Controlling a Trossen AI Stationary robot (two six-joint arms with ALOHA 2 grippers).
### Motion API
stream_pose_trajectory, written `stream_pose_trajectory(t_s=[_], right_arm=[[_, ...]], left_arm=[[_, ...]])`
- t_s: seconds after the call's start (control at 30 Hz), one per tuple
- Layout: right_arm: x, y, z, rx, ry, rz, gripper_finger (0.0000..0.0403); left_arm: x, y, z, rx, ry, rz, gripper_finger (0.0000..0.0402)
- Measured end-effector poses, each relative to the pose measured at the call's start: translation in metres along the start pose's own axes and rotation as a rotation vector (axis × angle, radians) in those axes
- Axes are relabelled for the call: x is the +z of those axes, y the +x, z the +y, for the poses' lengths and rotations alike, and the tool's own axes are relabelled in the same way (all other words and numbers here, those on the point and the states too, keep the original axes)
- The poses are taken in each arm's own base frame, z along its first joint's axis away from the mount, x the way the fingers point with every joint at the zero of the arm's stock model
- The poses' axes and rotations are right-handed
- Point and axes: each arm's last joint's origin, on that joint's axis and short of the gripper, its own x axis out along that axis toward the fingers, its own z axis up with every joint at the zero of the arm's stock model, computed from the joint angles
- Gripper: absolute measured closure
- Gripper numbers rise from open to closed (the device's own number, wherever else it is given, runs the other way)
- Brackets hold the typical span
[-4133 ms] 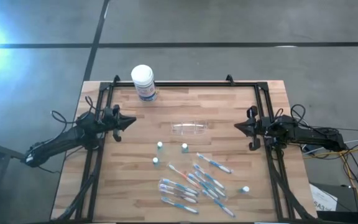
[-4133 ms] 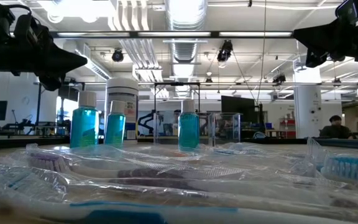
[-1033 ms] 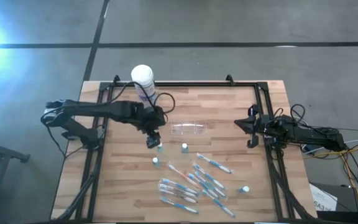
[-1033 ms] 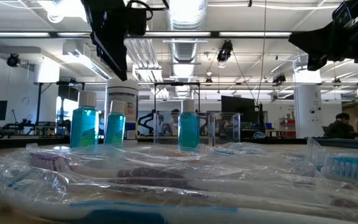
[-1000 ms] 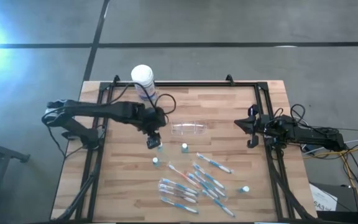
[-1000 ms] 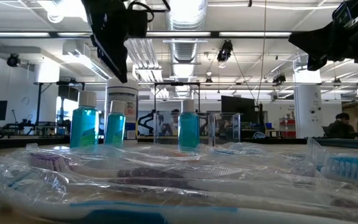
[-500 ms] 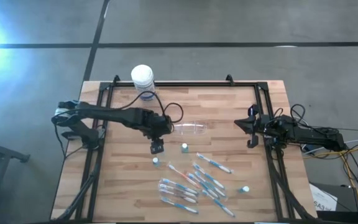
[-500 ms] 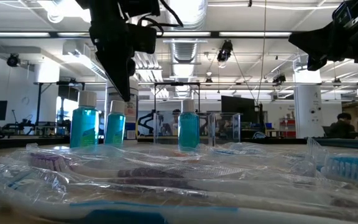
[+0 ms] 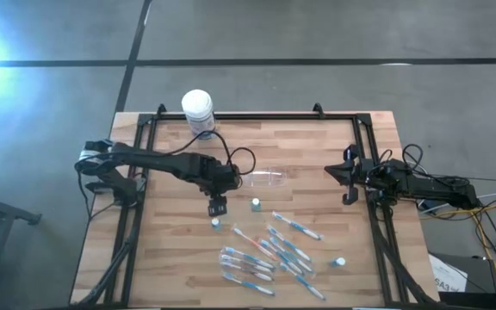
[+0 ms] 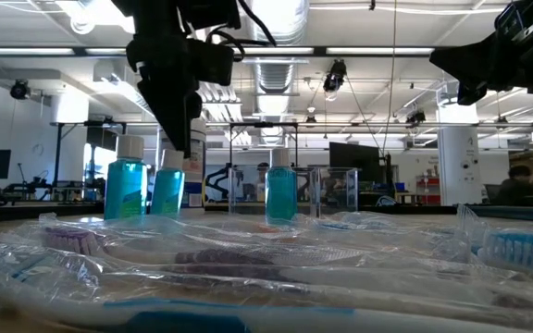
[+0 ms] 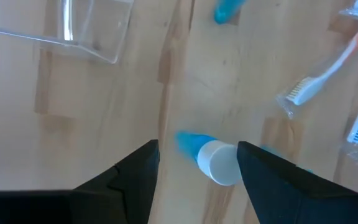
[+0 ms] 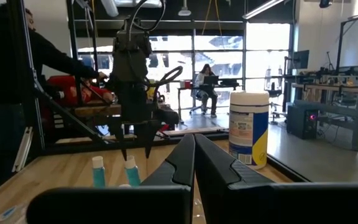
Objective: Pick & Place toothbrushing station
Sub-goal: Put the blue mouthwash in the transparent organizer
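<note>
Having swung out from the counter's edge, left jaws now hang spread wide directly over one upright white-capped blue bottle, framing it, gripping nothing: pickup imminent. Clear cup lies just beyond them. Right jaws, closed and empty, wait well apart.
</note>
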Motion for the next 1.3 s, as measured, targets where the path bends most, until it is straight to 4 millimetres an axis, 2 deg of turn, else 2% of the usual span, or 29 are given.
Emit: stream_pose_trajectory(t_s=[1.1, 1.3], right_arm=[[0.000, 0.000, 0.000, 0.000, 0.003, -0.001, 0.0394], [0.000, 0.000, 0.000, 0.000, 0.002, -0.001, 0.0394]], left_arm=[[-0.006, -0.007, 0.004, 0.109, -0.025, 0.015, 0.0179], [-0.011, -0.013, 0.005, 0.105, 0.078, 0.044, 0.0179]])
